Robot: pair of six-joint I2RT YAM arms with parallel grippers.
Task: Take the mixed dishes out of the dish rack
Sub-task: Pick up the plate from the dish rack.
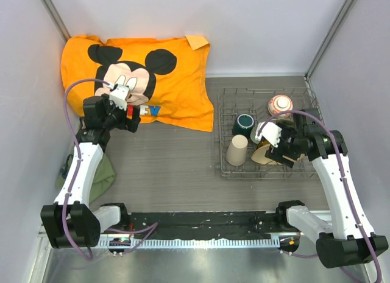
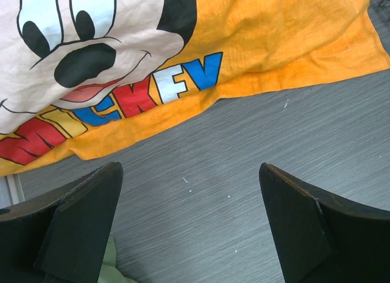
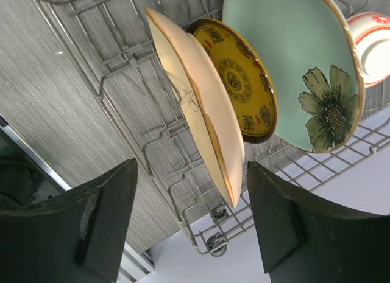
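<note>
Both released: right pincer straddles cream plate edge in dish rack; left pincer at orange towel edge.

Colours we see across table and rack

We find an orange towel printed with a black-and-white mouse face and red, yellow and blue letters, a grey streaked table, a grey wire rack, a beige cup, a dark teal mug, a white bowl banded red-orange, a brown-rimmed cream plate, a mustard dish with dark motifs, and a pale-green dish bearing an olive flower.
</note>
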